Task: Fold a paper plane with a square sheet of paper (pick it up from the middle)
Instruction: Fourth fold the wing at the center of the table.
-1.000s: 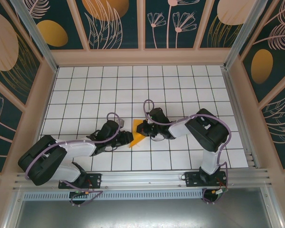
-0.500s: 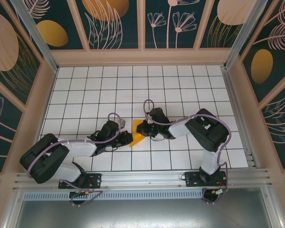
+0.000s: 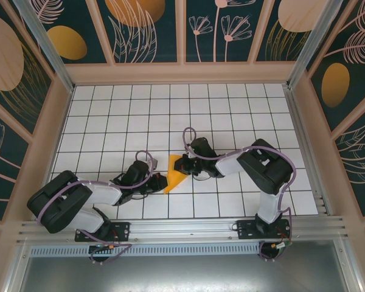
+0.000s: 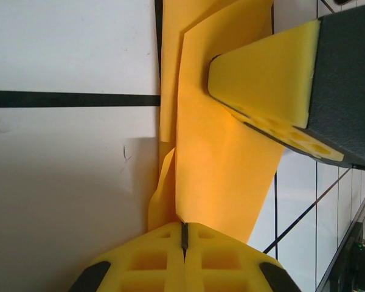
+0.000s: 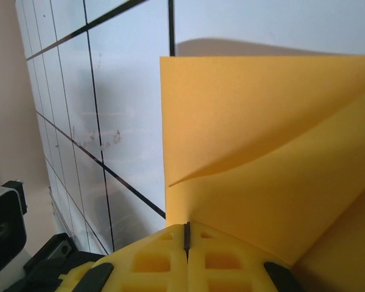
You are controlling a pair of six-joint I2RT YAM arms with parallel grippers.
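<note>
One orange-yellow paper sheet [image 3: 175,176], two pincers (left pincer [image 3: 161,181], right pincer [image 3: 181,164]), one white gridded table [image 3: 231,109].

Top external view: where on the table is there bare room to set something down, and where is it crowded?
Bare on the table: the far rows below the back wall, the tiles beside the left wall, the strip between the arm bases. Crowded: the near rows, where left gripper and right gripper meet on the sheet of paper.
</note>
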